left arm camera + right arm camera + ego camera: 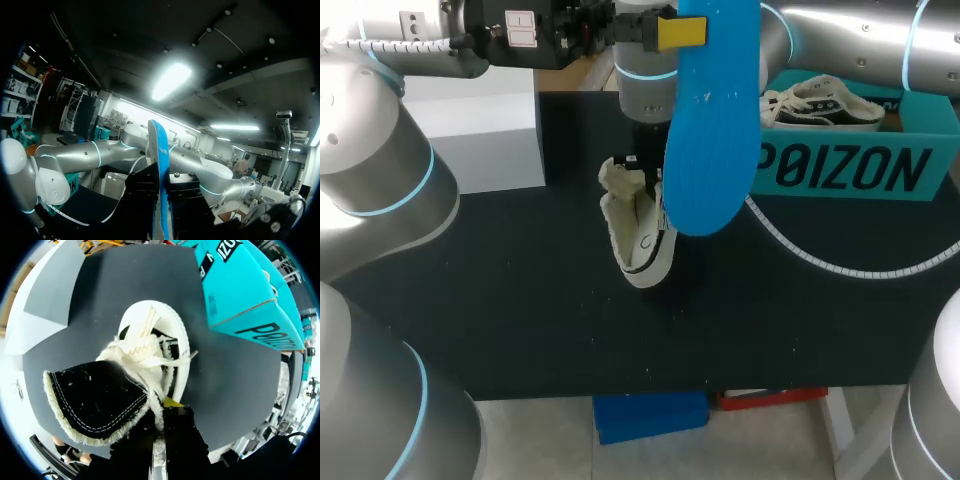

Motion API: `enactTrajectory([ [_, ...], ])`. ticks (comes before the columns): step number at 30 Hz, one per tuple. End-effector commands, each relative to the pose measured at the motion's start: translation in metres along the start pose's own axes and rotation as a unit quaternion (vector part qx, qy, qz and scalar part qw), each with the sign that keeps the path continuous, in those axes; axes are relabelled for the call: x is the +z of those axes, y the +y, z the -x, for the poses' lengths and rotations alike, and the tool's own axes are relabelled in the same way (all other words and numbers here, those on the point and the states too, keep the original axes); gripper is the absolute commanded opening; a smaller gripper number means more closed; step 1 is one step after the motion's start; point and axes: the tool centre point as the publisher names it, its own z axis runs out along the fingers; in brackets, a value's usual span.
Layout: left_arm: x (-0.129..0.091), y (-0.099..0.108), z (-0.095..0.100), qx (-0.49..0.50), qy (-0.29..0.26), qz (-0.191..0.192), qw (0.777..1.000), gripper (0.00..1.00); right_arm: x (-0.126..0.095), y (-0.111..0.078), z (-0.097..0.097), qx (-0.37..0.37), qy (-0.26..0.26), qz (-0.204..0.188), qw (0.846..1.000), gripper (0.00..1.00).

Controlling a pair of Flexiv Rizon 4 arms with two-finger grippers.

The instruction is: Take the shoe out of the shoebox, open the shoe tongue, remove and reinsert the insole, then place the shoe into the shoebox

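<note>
A blue insole (710,120) hangs high above the table, and my left gripper (682,32) is shut on its top end. In the left wrist view the insole (159,160) stands edge-on between the fingers. Below it a white shoe (642,235) rests on the black table (520,290). My right gripper (640,165) holds the shoe's tongue. In the right wrist view that gripper (165,412) is shut on the edge of the black, white-fringed tongue (100,400), which sticks out from the laces (142,347). The teal shoebox (850,165) stands at the back right.
A second shoe (825,105) lies inside the shoebox. A white dashed cable (840,265) curves over the table in front of the box. A pale grey box (480,130) stands at the back left. The table's front half has free room.
</note>
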Motion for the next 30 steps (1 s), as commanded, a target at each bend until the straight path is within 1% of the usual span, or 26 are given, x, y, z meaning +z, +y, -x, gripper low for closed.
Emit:
enactTrajectory([
  [1,0.001,0.0,0.0,-0.001,-0.002,0.001,1.0,0.0,0.012,0.005,-0.002,0.0,0.004,-0.003,1.0,0.0],
  [4,0.001,0.0,0.0,-0.001,-0.002,0.001,1.0,0.0,0.017,0.006,-0.001,-0.001,0.005,0.0,1.0,0.0],
  [13,0.001,0.0,0.0,-0.001,-0.002,0.001,1.0,0.0,0.028,0.002,0.017,0.015,-0.003,0.01,1.0,0.0],
  [14,0.001,0.0,0.0,-0.001,-0.002,0.001,1.0,0.0,0.029,0.002,0.019,0.018,-0.002,0.011,1.0,0.06],
  [15,0.001,0.0,0.0,-0.001,-0.002,0.001,1.0,0.0,0.029,0.001,0.021,0.021,-0.001,0.01,1.0,0.22],
  [16,0.001,0.0,0.0,-0.001,-0.002,0.001,1.0,0.0,0.03,0.0,0.023,0.023,-0.001,0.009,1.0,0.31],
  [17,0.001,0.0,0.0,-0.001,-0.002,0.001,1.0,0.0,0.03,-0.001,0.025,0.028,0.001,0.01,1.0,0.45],
  [18,0.001,0.0,0.0,-0.001,-0.002,0.001,1.0,0.0,0.029,-0.001,0.027,0.031,0.004,0.01,0.999,0.78],
  [19,0.001,0.0,0.0,-0.001,-0.002,0.001,1.0,0.0,0.028,-0.002,0.028,0.035,0.009,0.012,0.999,1.0],
  [21,0.001,0.0,0.0,-0.001,-0.002,0.001,1.0,0.0,0.023,-0.004,0.03,0.038,0.018,0.018,0.999,1.0],
  [25,0.001,0.0,0.0,-0.001,-0.002,0.001,1.0,0.0,0.005,-0.01,0.031,0.042,0.05,0.034,0.997,1.0],
  [27,0.001,0.0,0.0,-0.001,-0.002,0.001,1.0,0.0,-0.002,-0.012,0.031,0.038,0.079,0.04,0.995,1.0],
  [30,0.001,0.0,0.0,-0.001,-0.002,0.001,1.0,0.0,-0.015,-0.017,0.029,0.032,0.137,0.042,0.989,1.0],
])
